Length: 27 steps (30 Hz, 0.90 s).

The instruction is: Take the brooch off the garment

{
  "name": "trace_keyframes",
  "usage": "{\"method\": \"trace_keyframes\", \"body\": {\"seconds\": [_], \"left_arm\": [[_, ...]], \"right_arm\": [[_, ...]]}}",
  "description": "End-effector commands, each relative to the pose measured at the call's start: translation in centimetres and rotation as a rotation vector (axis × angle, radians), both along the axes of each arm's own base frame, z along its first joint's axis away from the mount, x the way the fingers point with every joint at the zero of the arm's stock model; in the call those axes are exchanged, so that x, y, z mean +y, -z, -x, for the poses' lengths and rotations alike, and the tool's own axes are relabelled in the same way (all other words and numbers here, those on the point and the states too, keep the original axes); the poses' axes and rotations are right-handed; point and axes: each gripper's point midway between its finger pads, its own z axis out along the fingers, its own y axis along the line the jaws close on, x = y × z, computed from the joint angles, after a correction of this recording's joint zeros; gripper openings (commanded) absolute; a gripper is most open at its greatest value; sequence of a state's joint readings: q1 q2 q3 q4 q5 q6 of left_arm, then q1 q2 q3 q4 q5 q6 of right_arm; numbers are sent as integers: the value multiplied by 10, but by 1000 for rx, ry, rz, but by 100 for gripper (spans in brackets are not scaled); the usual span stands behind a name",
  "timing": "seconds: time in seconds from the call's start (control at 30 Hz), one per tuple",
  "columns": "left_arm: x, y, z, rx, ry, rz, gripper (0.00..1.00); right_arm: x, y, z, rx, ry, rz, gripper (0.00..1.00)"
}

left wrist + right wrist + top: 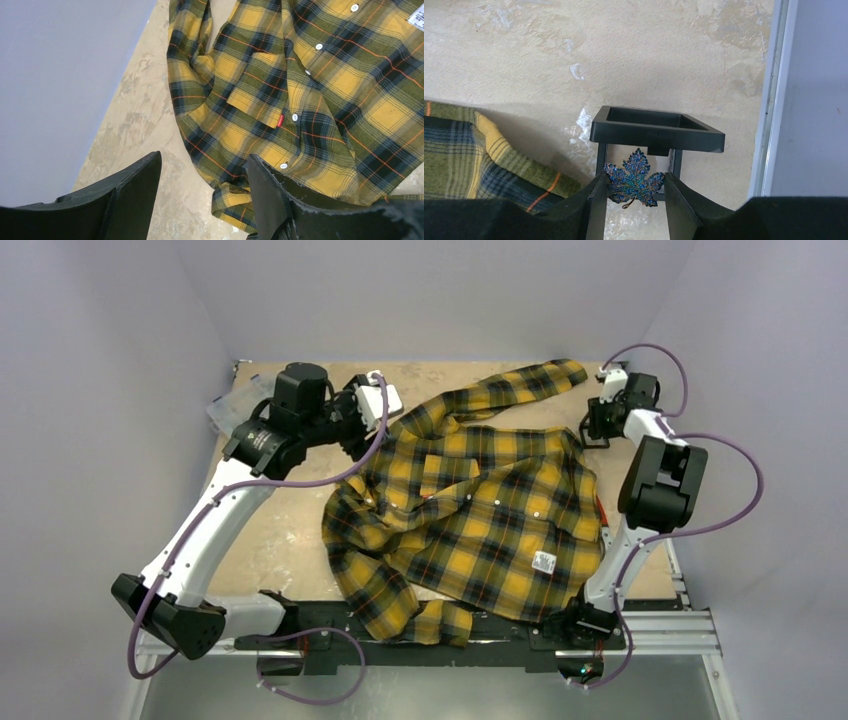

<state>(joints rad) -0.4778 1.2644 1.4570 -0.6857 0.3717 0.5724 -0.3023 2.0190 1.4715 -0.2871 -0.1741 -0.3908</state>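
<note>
The garment (470, 510) is a yellow-and-black plaid shirt spread on the table; it also shows in the left wrist view (325, 90) and, as an edge, in the right wrist view (464, 155). The brooch (635, 177) is a blue-green jewelled maple leaf, off the shirt. My right gripper (635, 184) is shut on it just above the table, beside the shirt's far right edge (597, 430). My left gripper (204, 156) is open and empty over the shirt's far left edge (357, 443).
A small black square open frame (656, 127) stands right behind the brooch. A metal rail (769, 100) and the wall lie to the right. A clear plastic item (235, 405) lies at the table's far left. The shirt's white tag (543, 561) is near the front.
</note>
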Motion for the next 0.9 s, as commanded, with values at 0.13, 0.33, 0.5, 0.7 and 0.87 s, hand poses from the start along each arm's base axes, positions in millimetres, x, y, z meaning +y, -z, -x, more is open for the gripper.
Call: {"method": "trace_keyframes", "body": {"seconds": [0.13,0.33,0.5,0.7,0.87], "left_arm": [[-2,-17,0,-4,3,35,63],[-2,-15,0,5,2,33,63],[-3,-15,0,13,2,34,63],[-4,-15,-2,18,4,33,63],[-5,-15,-2,25,8,32,63]], "right_arm": [[-12,-5,-19,-51,18,37,22],[-12,-1,-21,-52,20,28,23],[-12,-1,-23,-61,20,28,25],[-14,3,-26,-55,21,31,33],[-14,7,-26,-50,16,31,42]]}}
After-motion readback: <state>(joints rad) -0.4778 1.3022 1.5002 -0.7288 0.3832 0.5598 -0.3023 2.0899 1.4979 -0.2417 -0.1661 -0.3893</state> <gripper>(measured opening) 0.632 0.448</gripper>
